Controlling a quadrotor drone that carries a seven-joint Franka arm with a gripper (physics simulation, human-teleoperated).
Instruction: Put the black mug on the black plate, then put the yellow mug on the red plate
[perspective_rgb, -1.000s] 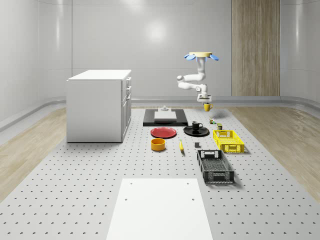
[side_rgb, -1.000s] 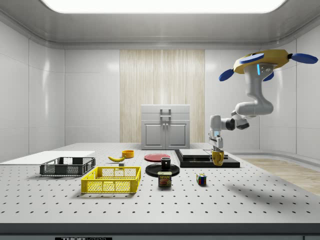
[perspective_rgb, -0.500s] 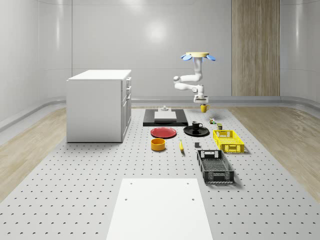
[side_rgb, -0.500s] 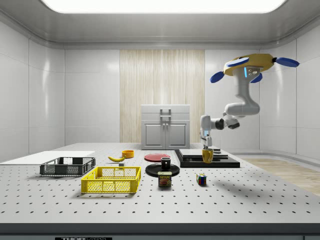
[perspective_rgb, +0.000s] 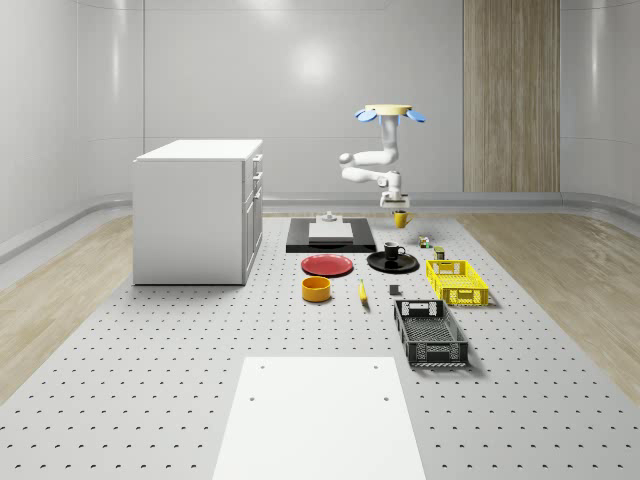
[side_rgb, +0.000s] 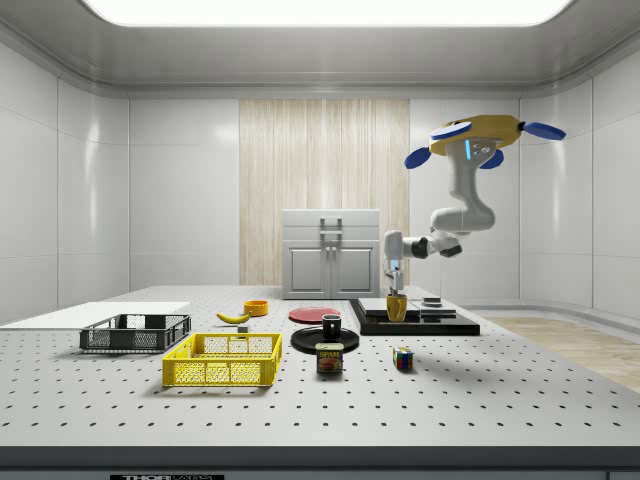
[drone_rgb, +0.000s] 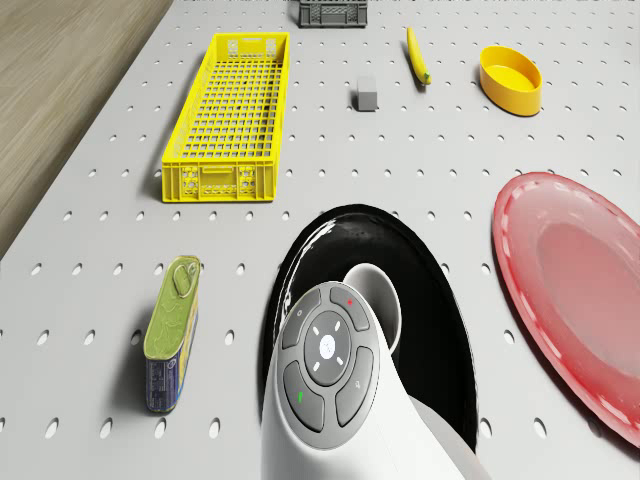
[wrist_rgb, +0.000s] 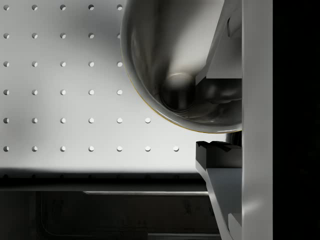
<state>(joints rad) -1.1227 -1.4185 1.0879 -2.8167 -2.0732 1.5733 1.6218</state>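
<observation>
Rotors spinning, my drone hovers high above the far end of the perforated table, and my white arm bends down from it. My gripper hangs in the air near the black slab with its jaws closed on the rim of the yellow mug, which is lifted clear of the table. In the side view the mug hangs in front of that slab. The wrist view looks straight into the mug's shiny inside, with one finger beside it and the table's holes below.

On the table, the black mug stands upright on the black plate. The red plate lies bare just beside the black plate, toward the whole-scene view's left. In the drone view my arm covers part of the black plate, with the red plate next to it.

Nearer the whole-scene camera sit an orange bowl, a banana, a yellow crate and a black crate. A tin can lies near the black plate.
</observation>
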